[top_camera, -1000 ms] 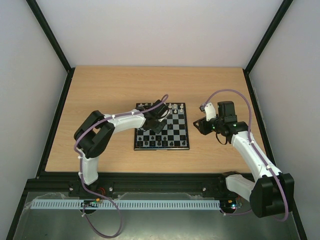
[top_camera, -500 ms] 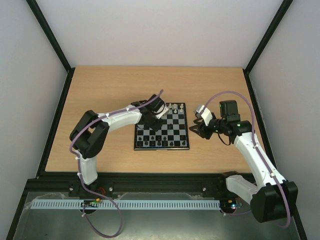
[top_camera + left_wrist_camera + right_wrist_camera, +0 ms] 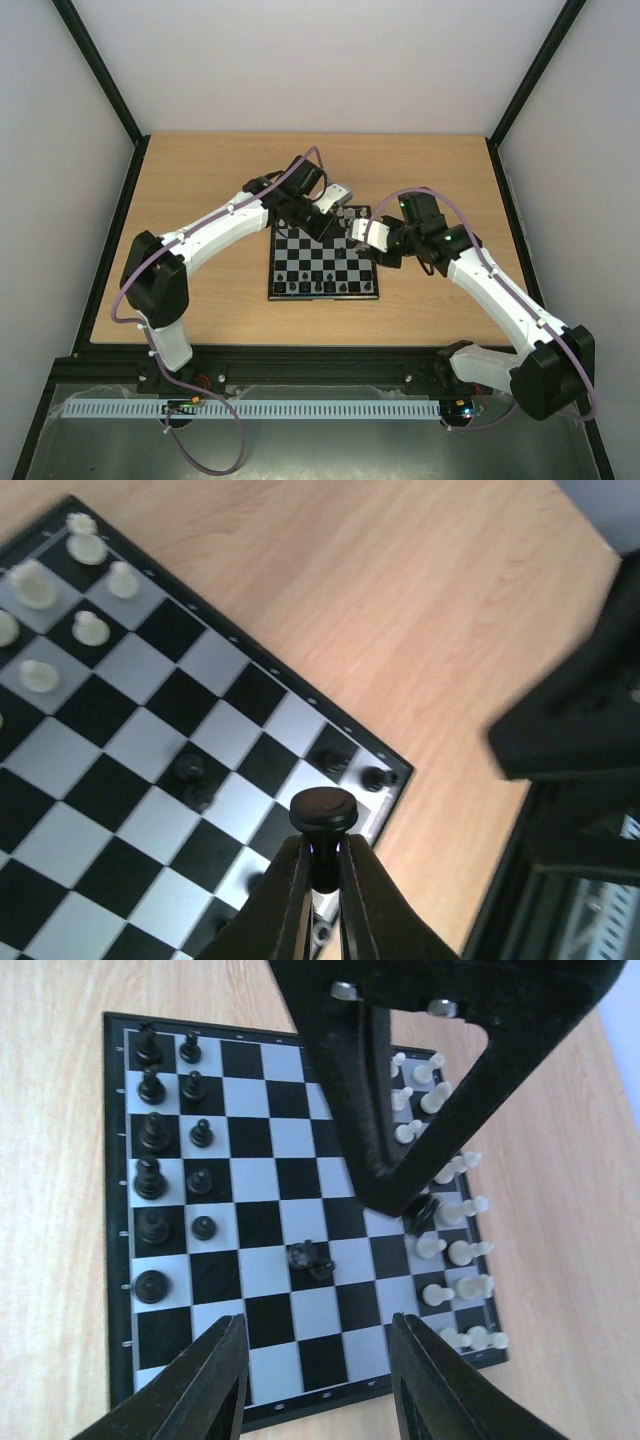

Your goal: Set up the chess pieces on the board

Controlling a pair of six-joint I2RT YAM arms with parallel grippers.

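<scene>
The board (image 3: pixel 340 262) lies at the table's middle, with black chess pieces (image 3: pixel 150 1165) along one edge and white chess pieces (image 3: pixel 450 1222) along the opposite one. My left gripper (image 3: pixel 322 855) is shut on a black piece (image 3: pixel 322 811), held by its stem above the board near the white side. In the top view my left gripper (image 3: pixel 321 222) hangs over the board's far edge. One black piece (image 3: pixel 309 1257) lies toppled on a middle square. My right gripper (image 3: pixel 315 1380) stands open and empty over the board's right edge, and from the top camera my right gripper (image 3: pixel 360 243) is close to the left one.
Bare wooden table (image 3: pixel 200 190) surrounds the board, bounded by a black frame rail (image 3: pixel 120 240) and white walls. The two wrists are close together above the board's far right corner. The left arm's fingers (image 3: pixel 385 1110) cross the right wrist view.
The left arm has stretched out to the far right of the board, carrying the black piece. The right arm has swung left from the table over the board's right edge.
</scene>
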